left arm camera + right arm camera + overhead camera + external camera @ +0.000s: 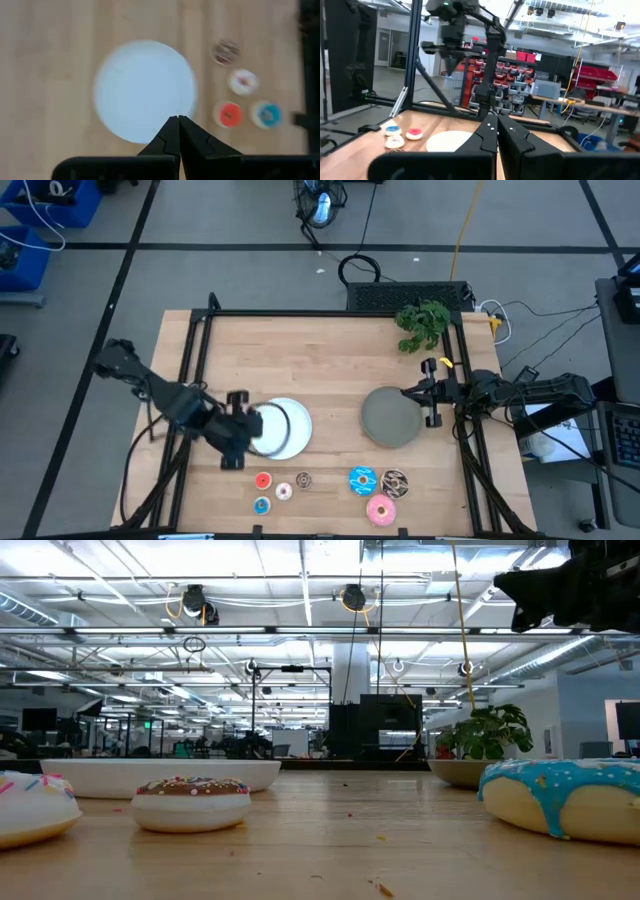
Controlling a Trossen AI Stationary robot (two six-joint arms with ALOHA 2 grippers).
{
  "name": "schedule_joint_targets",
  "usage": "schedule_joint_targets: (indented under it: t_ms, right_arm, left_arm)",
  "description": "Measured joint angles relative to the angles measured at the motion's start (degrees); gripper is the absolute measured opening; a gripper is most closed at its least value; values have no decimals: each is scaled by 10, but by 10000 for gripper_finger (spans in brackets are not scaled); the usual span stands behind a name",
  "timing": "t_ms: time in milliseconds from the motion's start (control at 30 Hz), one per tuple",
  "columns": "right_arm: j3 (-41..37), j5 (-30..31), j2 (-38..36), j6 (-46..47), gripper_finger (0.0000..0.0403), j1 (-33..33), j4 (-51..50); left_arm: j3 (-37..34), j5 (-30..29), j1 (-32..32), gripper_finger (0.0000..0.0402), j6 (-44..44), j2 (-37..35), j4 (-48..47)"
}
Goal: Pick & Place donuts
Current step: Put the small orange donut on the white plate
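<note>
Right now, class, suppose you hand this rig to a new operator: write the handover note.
Left gripper: shut, empty, above the white plate.
Right gripper: shut, empty, at the grey plate edge.
Donuts: all seven on the table's front edge, off the plates: four tiny ones (red, blue, pink-white, brown); larger blue, brown sprinkled, pink.
Done: nothing placed.
Left: every donut still to pick and place.

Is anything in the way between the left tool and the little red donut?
Nothing visible. The left tool hangs shut over the white plate's near edge, holding nothing. The red donut lies past that edge on bare wood, with the other tiny donuts beside it, not in front.
</note>
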Motion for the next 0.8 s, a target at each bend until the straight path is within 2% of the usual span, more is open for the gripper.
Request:
schedule_joint_targets:
  t_ms: [133,267,467,800]
  right_arm:
    - [0,0,0,18,0,0,3]
    - [0,1,0,19,0,0,4]
    - [0,2,0,19,0,0,9]
    - [0,2,0,47,0,0,43]
  left_arm:
    - [69,31,-15,8,-52,77,-68]
    - [133,48,-34,4,-68,144,-123]
    - [207,46,-56,6,-58,202,-127]
    - [212,51,-79,4,-64,213,-130]
